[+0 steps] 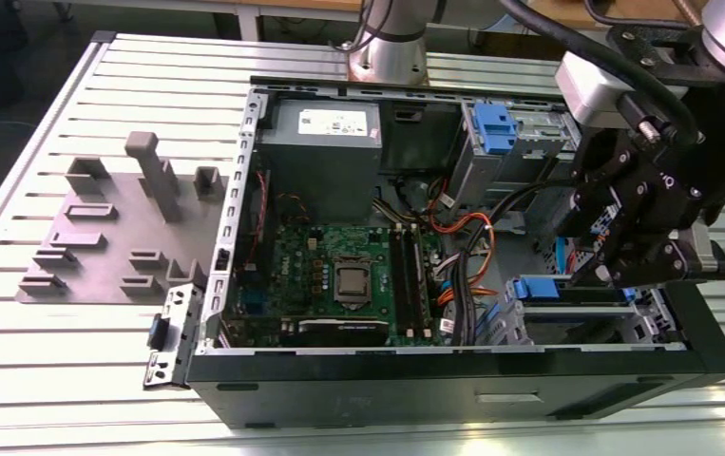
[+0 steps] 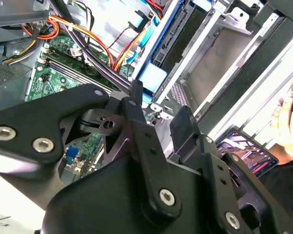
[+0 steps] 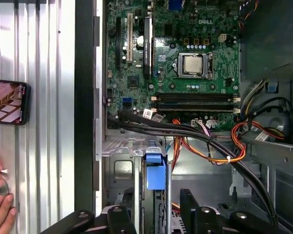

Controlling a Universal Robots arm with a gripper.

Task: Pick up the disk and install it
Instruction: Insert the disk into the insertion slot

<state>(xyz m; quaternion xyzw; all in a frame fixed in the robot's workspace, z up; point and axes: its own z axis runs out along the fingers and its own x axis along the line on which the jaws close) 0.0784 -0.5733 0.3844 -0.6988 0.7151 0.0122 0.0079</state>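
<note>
Black linkage gripper (image 1: 616, 275) is hanging directly over the silver sheet-metal drive cage (image 1: 590, 318) of the open black tower case (image 1: 464, 380). Beside the cage, orange, red and black cable bundles (image 3: 205, 141) are crossing the gap toward the green motherboard (image 3: 176, 63), narrowing access there. Blue plastic carrier tab (image 3: 155, 170) is occupying one cage slot; the neighbouring bay (image 3: 122, 170) is standing open.

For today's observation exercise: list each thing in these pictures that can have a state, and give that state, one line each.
computer case: lying on its side, side panel off, inside exposed.
disk: standing on edge in the drive bay, blue carrier showing.
gripper: lowered over the drive bay, right above the disk.
CPU socket: processor bare, no cooler on it.
phone: screen lit, up beside the case.
</note>
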